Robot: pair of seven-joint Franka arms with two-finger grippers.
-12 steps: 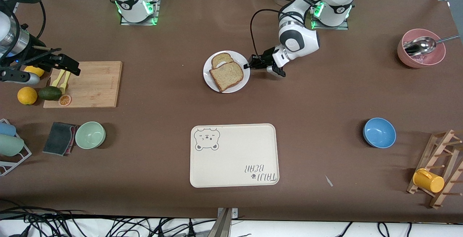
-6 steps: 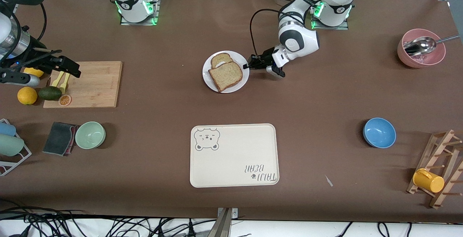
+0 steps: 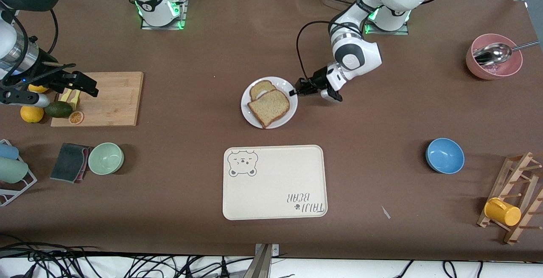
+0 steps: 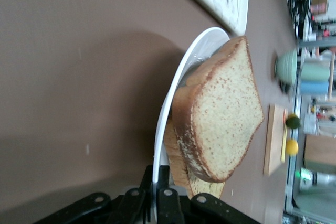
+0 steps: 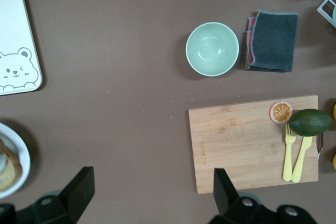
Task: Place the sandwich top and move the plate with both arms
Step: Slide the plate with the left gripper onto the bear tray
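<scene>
speckled sandwich top [image 3: 270,108] on plate [image 3: 250,117]; left gripper [image 3: 293,93] clamps rim; right gripper [image 3: 90,87] open.

Sandwich top [image 3: 269,108] covers most of the lower slice [image 3: 261,88], leaving some white filling showing; plate [image 5: 13,169] and tray [image 5: 16,40] cut off at the right wrist view's edge; left gripper [image 4: 157,203] cropped at the left wrist view's edge, far objects there blurred.

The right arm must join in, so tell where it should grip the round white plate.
Grip the round white plate by its thin raised rim, coming in low from the right arm's end of the table, since the left gripper already pinches the rim at the left arm's end.
</scene>
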